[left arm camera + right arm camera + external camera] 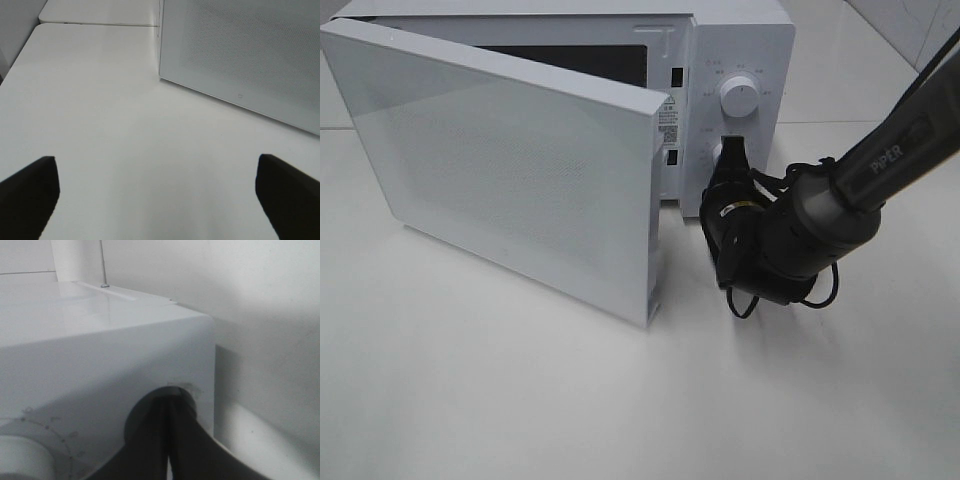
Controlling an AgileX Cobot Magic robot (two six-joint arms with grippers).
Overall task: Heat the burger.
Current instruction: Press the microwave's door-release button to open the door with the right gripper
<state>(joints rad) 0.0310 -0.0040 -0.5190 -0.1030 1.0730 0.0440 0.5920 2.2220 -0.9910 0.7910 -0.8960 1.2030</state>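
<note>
Jaws of the right gripper (729, 152) are clenched tight, fingertips pressed together right at the lower knob (718, 150) on the control panel of the white microwave (750, 40); the right wrist view shows the two dark fingers (187, 440) meeting in front of that round knob, but whether they actually pinch it cannot be told. Above it on the same panel sits the larger upper knob (737, 97), untouched. The right arm (890, 160) comes in from the right edge of the high view, with a black cable (745, 302) looping under its wrist. The microwave's door (510, 170) stands partly open toward the front, its lower edge just above the table (620, 400), and what shows of the cavity behind it is dark. Jaws of the left gripper (157, 200) are spread wide with nothing between them, hanging over bare table near the outer face of the open door (240, 50). The burger shows in none of the views, so where it lies cannot be told.
</note>
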